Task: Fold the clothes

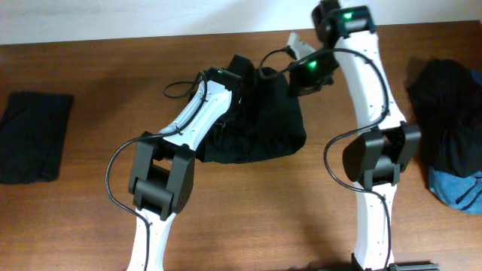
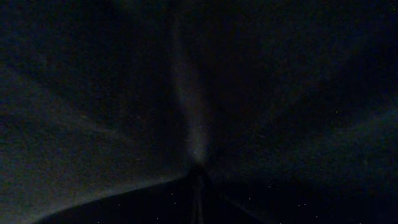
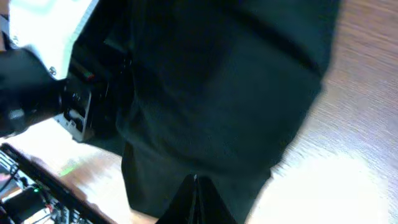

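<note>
Black fabric was pinched in both tools: the left gripper (image 2: 198, 182) was clenched on an upper edge of the black garment (image 1: 260, 128), and the right gripper (image 3: 194, 186) was clamped on that garment just beside it. The garment lay bunched on the far middle of the wooden table (image 1: 248, 218). Soft, light and limp, it would likely sag and bunch, so opposite corners would be best taken. A folded black piece (image 1: 34, 135) lay at the left, a black heap (image 1: 444, 105) with a blue piece (image 1: 459, 188) at the right.
</note>
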{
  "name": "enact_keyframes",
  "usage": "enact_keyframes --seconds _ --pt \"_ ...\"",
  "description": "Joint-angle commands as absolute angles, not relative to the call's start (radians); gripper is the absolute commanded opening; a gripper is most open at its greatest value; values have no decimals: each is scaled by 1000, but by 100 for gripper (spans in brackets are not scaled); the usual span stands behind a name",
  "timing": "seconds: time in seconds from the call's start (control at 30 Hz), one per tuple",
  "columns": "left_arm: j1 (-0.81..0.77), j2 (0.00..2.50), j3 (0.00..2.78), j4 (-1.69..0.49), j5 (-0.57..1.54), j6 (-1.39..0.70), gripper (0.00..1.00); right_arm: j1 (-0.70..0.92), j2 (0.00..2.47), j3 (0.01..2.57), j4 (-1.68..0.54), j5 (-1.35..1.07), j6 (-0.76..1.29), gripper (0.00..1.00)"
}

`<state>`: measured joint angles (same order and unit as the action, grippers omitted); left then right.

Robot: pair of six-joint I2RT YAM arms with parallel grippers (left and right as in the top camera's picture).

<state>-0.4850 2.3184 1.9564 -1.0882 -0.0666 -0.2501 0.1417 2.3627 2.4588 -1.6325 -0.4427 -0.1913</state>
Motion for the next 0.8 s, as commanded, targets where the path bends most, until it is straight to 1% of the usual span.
enact_keyframes --seconds 0.0,0.33,0.53,0.77 --pt "-480 2350 1964 -1097 -106 -230 0 179 2346 2372 -1592 -468 -213 4" --pt "-437 2350 1964 -1097 -102 -230 0 185 2346 2032 -1415 -456 -214 4" --pt "-412 2352 1963 -1092 -103 -226 0 163 2346 1824 -1230 -378 -204 4" --pt "-404 2366 1936 -1077 -113 -185 0 130 2346 1687 -1090 -276 -175 4"
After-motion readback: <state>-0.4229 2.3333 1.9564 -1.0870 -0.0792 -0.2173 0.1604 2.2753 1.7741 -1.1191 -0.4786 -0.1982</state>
